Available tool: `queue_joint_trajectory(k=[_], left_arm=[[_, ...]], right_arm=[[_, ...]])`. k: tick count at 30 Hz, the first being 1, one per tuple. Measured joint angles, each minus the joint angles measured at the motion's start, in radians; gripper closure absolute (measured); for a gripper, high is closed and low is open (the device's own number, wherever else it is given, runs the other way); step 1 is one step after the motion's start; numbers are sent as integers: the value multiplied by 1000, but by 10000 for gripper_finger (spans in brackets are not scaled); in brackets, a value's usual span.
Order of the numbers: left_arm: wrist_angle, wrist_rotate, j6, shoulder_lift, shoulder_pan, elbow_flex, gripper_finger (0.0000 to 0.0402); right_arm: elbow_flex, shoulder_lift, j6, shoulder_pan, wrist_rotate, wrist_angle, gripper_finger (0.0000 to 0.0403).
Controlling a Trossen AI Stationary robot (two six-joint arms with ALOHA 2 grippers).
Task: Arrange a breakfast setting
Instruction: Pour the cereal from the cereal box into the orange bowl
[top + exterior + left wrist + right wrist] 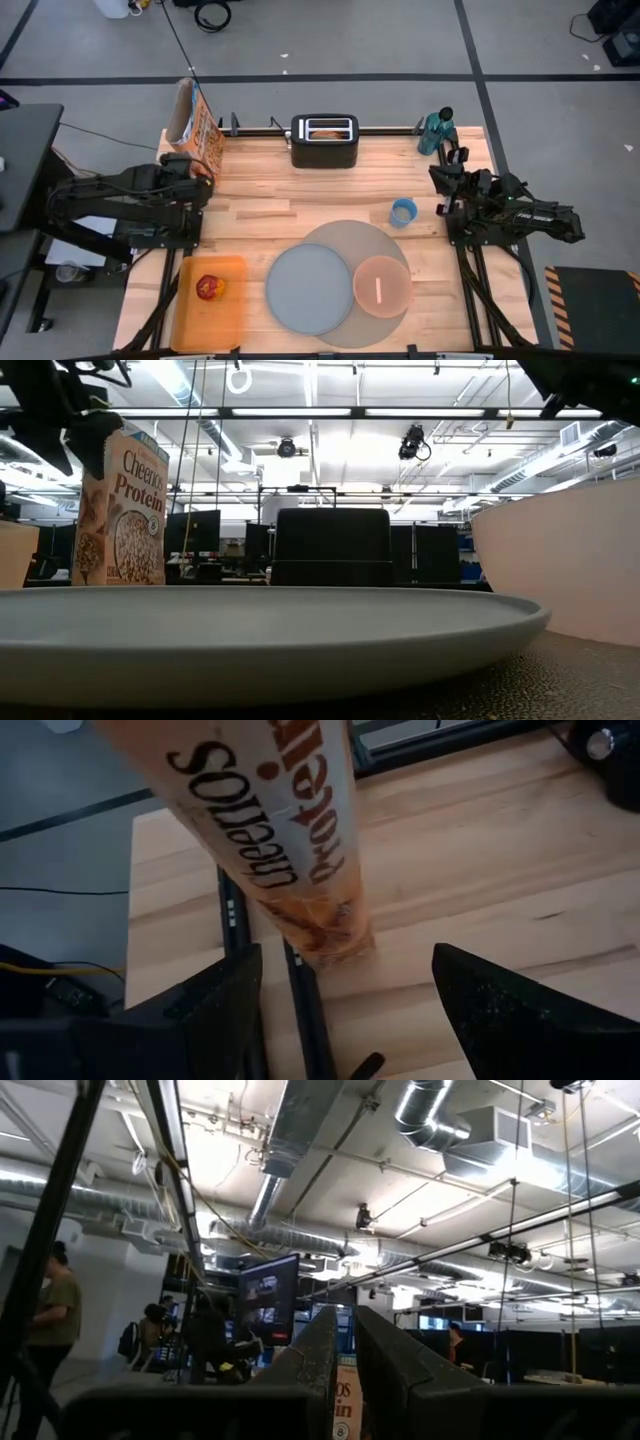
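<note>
The round grey-tan placemat (345, 240) lies at the table's near middle. On it sit the grey plate (309, 290) and the smaller pink bowl (382, 285). The red apple (209, 288) rests on the orange board (225, 310). The bagel half (325, 132) sticks out of the black toaster's (324, 142) slot. A Cheerios box (192, 125) stands upright at the far left. My left gripper (345, 1010) is open just in front of the box's bottom end (330, 935), touching nothing. My right gripper (345, 1360) is shut and empty at the right edge.
A small blue cup (403, 212) stands right of the placemat. A teal bottle (435, 132) stands at the far right corner. Bare wood lies between the toaster and the placemat. People stand in the room beyond the table (55, 1310).
</note>
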Motion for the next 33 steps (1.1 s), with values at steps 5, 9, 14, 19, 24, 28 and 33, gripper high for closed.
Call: queue_joint_trajectory(k=[5, 9, 14, 19, 24, 28, 33], left_arm=[[31, -8, -106, -25, -54, -49, 102], [194, -55, -142, -39, -118, -171, 102], [217, -190, -221, -38, -173, -214, 102], [158, -195, -278, -37, -181, -214, 112], [135, -124, -262, -30, -182, -170, 134], [81, -112, -246, 9, -180, -88, 148], [-56, -95, -305, 113, -156, 8, 168]], right_arm=[[0, 0, 6, 1, -79, -1, 357], [0, 0, 23, 1, -124, -2, 357], [0, 0, 38, 1, -129, 8, 357], [0, 0, 52, 1, -128, 8, 357], [0, 0, 47, 1, -128, 7, 357], [0, 0, 40, 1, -154, 15, 357], [0, 0, 26, 1, -182, 46, 357]])
